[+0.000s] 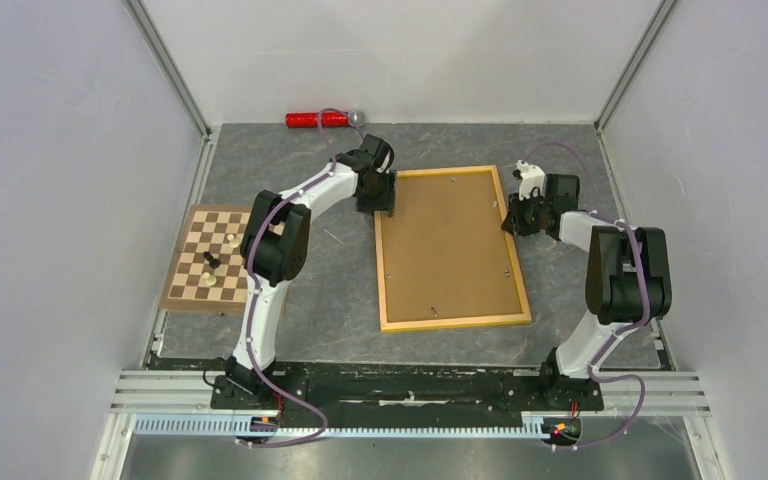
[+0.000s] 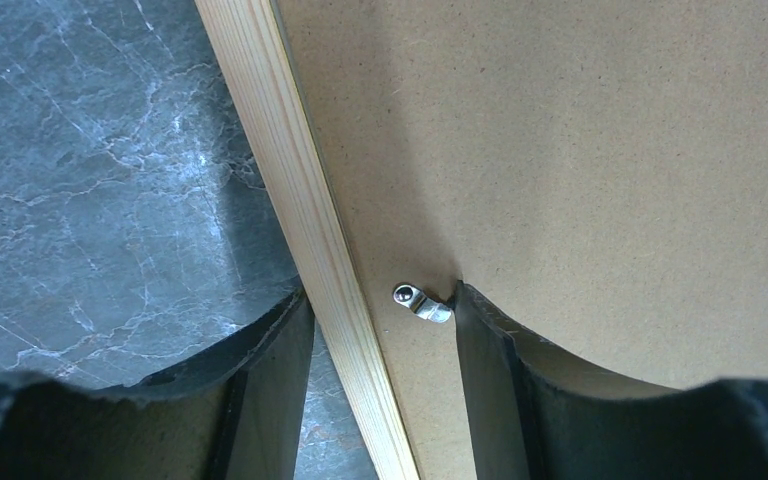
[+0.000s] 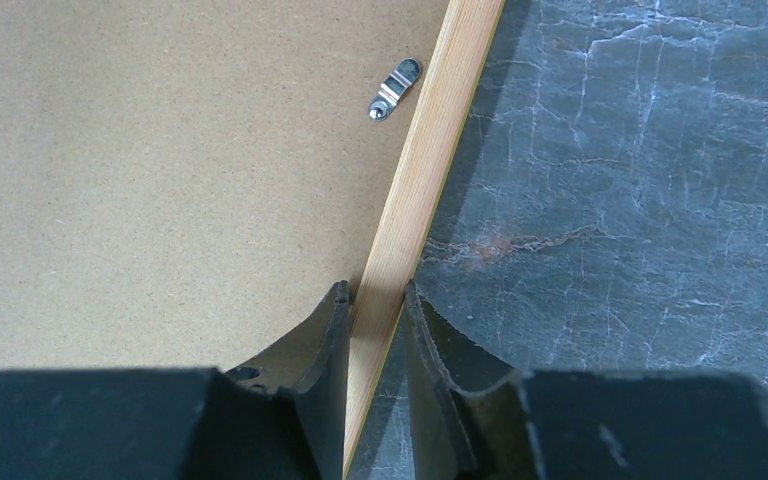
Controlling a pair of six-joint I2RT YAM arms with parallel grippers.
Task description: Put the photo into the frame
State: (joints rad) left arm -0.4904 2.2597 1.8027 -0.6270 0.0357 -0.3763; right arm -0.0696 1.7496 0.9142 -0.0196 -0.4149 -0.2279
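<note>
From above, the frame [image 1: 455,322] lies back-up in the middle of the table [image 1: 340,300], with its brown board [image 1: 450,245] filling it. The left gripper [image 1: 378,195] sits at the frame's 10 o'clock, the right gripper [image 1: 512,215] at its 2 o'clock, and a chessboard [image 1: 205,260] lies well apart at 9 o'clock. The photo shows in no view, and I cannot tell whether it lies under the board. Only this view gives the whole frame and both arms, but it hides the jaws. The left wrist view supplies them: the fingers straddle the left rail with room to spare, one over the table and the other over the board just beside a metal clip [image 2: 422,303], gripping nothing. The right wrist view shows its jaws closed snug on the right rail, with another clip [image 3: 395,88] ahead at 12 o'clock. With rails this thin, the frame is probably light and stiff, yet apt to twist or skid on the smooth top, so it is best pinched across a rail on both sides. The photo, being paper, would be limp and best taken by an edge.
</note>
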